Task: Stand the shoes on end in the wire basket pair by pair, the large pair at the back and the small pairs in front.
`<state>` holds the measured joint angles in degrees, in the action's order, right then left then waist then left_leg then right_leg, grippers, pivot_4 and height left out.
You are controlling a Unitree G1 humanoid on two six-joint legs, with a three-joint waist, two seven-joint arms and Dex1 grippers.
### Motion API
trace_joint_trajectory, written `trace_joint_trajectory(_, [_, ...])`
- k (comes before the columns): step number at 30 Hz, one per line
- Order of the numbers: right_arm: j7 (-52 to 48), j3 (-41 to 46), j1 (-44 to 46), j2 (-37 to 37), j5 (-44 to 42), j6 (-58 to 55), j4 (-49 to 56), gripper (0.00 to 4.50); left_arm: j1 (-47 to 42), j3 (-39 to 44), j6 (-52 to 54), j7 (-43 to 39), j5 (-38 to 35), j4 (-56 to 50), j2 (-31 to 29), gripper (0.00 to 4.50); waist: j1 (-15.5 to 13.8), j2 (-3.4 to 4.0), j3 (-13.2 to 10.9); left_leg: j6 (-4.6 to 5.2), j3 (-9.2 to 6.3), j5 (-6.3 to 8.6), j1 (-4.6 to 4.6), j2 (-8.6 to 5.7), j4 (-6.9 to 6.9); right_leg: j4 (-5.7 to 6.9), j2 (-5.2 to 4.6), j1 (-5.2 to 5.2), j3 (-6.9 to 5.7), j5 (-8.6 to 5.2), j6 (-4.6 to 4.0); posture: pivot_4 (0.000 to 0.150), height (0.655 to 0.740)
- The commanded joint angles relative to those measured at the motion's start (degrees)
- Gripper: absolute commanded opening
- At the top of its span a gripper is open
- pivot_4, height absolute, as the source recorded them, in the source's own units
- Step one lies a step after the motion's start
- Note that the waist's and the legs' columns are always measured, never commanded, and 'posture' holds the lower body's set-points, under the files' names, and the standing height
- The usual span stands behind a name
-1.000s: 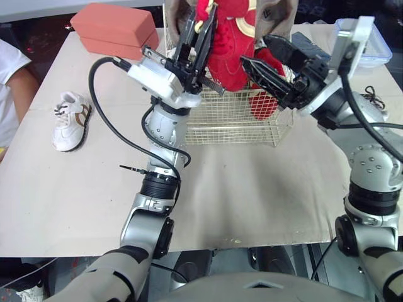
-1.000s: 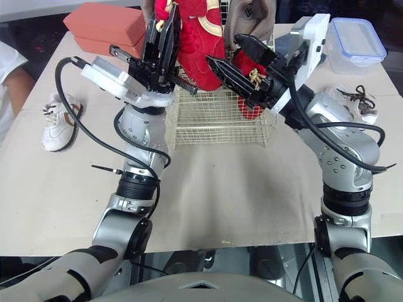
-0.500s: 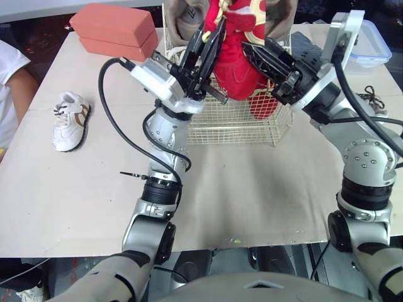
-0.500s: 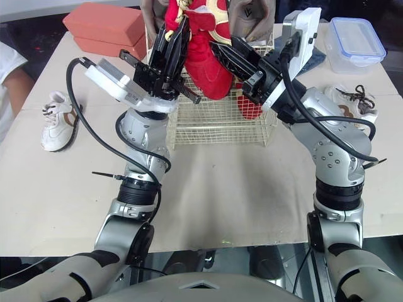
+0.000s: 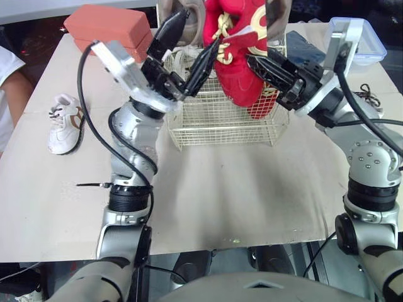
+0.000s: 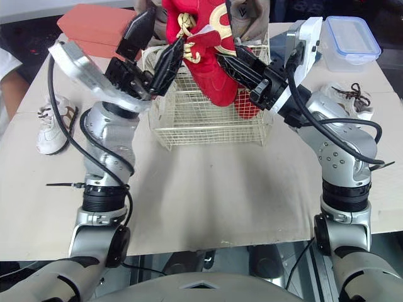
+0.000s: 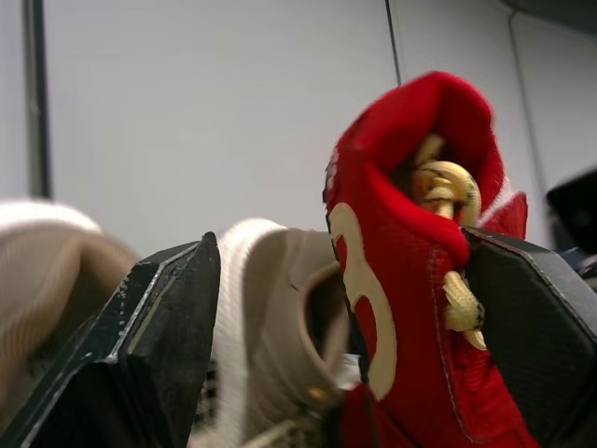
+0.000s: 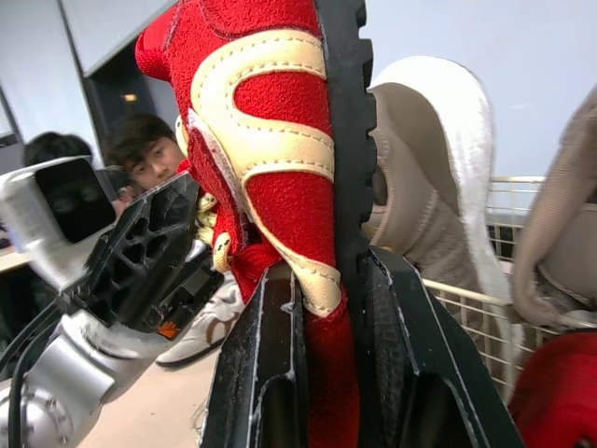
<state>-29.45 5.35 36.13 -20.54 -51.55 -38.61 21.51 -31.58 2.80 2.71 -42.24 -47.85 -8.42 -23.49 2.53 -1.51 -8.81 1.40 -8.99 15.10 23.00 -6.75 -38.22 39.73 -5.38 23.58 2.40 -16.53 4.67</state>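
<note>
A red shoe (image 5: 236, 56) with cream trim stands toe-down over the wire basket (image 5: 220, 123). My right gripper (image 5: 252, 63) is shut on its sole edge; in the right wrist view both fingers (image 8: 270, 373) pinch the red shoe (image 8: 270, 168). To the shoe's left, my left gripper (image 5: 200, 28) is open, its fingers (image 7: 149, 345) spread wide. A second red shoe (image 5: 264, 104) rests in the basket's right front. Two large beige shoes (image 5: 176, 19) stand at the back.
A small white shoe (image 5: 63, 123) lies on the table at the left, another shoe (image 5: 371, 97) at the right edge. A red box (image 5: 107, 25) sits back left and a clear lidded container (image 5: 362, 38) back right. A person's sleeve (image 5: 9, 63) is at the far left.
My right gripper has shut on the red shoe. My left gripper has opened and let the shoe go. The shoe sits lower over the basket.
</note>
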Motion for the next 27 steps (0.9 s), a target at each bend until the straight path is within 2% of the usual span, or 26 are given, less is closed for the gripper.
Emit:
trace_joint_trajectory(1, [-3.84, 2.88, -0.67, -0.9, -2.93, 1.63, 1.13, 0.14, 0.49, 4.68, 12.49, -8.14, -12.88, -3.01, -5.7, 4.47, 0.01, 0.03, -0.02, 0.0, 0.0, 0.0, 0.0, 0.0, 0.0, 0.0, 0.0, 0.0, 0.0, 0.0, 0.0, 0.15, 0.74])
trace_joint_trajectory(3, [-5.34, 2.97, -1.06, -1.41, -3.7, 1.38, 1.01, 0.14, 0.29, 6.07, 16.78, -11.42, -15.04, -1.83, -8.5, 4.47, -0.07, 0.09, -0.05, 0.0, 0.0, 0.0, -0.02, 0.01, 0.02, -0.01, 0.04, 0.0, 0.0, 0.0, 0.0, 0.15, 0.74])
trace_joint_trajectory(7, [-9.73, 1.68, -1.87, -3.08, -3.81, 1.02, 1.69, 0.14, -0.47, 6.74, 21.12, -16.62, -14.0, 0.41, -11.25, 4.47, -0.16, 0.09, -0.06, 0.0, 0.0, 0.0, -0.02, 0.01, 0.02, -0.03, 0.23, -0.02, -0.02, 0.0, 0.0, 0.15, 0.74])
trace_joint_trajectory(27, [-17.21, -1.9, -5.35, -5.48, -6.68, -1.49, 5.52, 0.14, -6.16, 4.62, 28.19, -27.58, -7.56, 5.13, -9.72, 4.47, -0.18, 0.09, -0.06, 0.0, -0.01, 0.0, -0.02, 0.01, 0.04, -0.06, -0.01, -0.02, -0.01, 0.0, 0.0, 0.15, 0.74])
